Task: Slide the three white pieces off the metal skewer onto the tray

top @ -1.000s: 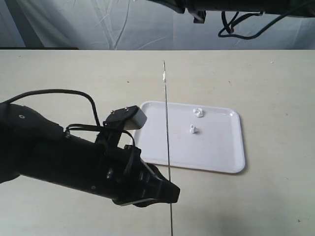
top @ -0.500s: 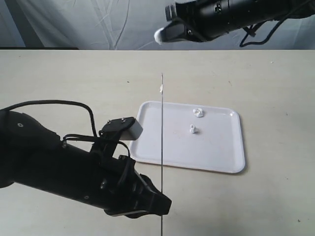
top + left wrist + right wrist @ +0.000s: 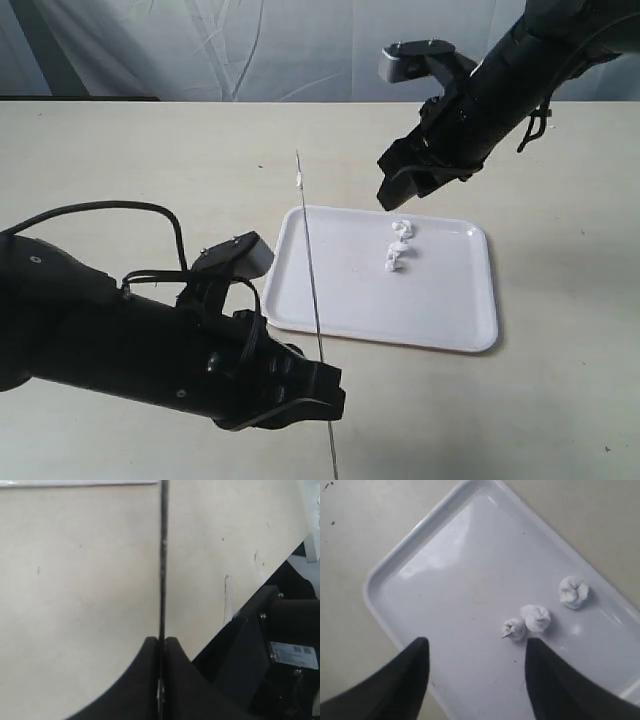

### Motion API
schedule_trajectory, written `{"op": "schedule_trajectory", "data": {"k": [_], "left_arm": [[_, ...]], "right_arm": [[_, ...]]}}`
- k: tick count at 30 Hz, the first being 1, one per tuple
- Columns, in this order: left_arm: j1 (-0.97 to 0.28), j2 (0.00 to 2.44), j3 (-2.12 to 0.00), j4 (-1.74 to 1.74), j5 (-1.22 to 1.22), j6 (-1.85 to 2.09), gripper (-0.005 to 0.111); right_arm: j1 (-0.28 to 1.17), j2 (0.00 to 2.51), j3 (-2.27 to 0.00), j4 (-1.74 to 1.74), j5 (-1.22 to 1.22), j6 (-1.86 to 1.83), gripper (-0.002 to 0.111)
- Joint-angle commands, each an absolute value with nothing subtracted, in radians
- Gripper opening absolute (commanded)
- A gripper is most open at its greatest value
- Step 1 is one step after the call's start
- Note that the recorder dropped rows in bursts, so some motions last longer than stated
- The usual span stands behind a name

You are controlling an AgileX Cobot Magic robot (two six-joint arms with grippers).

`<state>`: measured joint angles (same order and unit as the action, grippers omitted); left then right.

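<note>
- L gripper (image 3: 322,390) was clamped fully shut on the skewer (image 3: 314,300) partway along the rod, w/ a long length poking out below the jaws. The black arm came in from the lower left of the exterior view.
- Left wrist view showed the two black fingers (image 3: 147,680) pressed together, the thin grey rod pinched between them and running straight out over the table (image 3: 150,160).
- Skewer slanted up and away across the tray (image 3: 440,300) near its left end, its far tip over bare tabletop beyond the rim.
- A small white speck (image 3: 300,181) sat on the rod just below that tip; otherwise the rod was bare.
- R gripper (image 3: 477,645) hovered above the tray's far side, jaws spread wide, nothing between them.
- All three pieces (image 3: 536,617) lay inside the tray, off the skewer and toward its far long side. Two were touching each other; the third piece (image 3: 574,591) lay just beside them, apart.
- Tray lay flat on the pale table, approx. centre-right in the exterior view, w/ most of its floor bare.
</note>
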<state>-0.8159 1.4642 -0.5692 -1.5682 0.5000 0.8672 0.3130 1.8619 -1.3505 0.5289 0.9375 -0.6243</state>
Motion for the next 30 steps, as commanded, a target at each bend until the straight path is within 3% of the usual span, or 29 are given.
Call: {"op": "schedule_trajectory", "data": {"k": [1, 4, 6, 8, 11, 18, 30], "left_arm": [[-0.817, 1.465, -0.580, -1.597, 0.440, 0.863, 0.000], [-0.774, 1.469, -0.598, -1.593, 0.395, 0.863, 0.000], [-0.682, 1.498, -0.632, -1.585, 0.437, 0.863, 0.000], [-0.571, 1.587, -0.683, -1.583, 0.642, 0.833, 0.000], [-0.511, 1.723, -0.743, -1.575, 0.701, 0.840, 0.000], [-0.480, 1.986, -0.953, -1.555, 0.839, 0.825, 0.000], [-0.480, 2.043, -1.038, -1.542, 0.755, 0.736, 0.000]], "right_arm": [[0.309, 1.886, -1.350, 0.605, 0.932, -0.629, 0.051], [0.309, 1.886, -1.350, 0.604, 0.900, -0.631, 0.041], [0.309, 1.884, -1.350, 0.583, 0.911, -0.626, 0.041], [0.309, 1.877, -1.350, 0.581, 0.936, -0.623, 0.041], [0.309, 1.875, -1.350, 0.579, 0.977, -0.615, 0.041], [0.309, 1.875, -1.350, 0.524, 1.043, -0.560, 0.041], [0.309, 1.866, -1.350, 0.369, 1.032, -0.475, 0.041]]}}
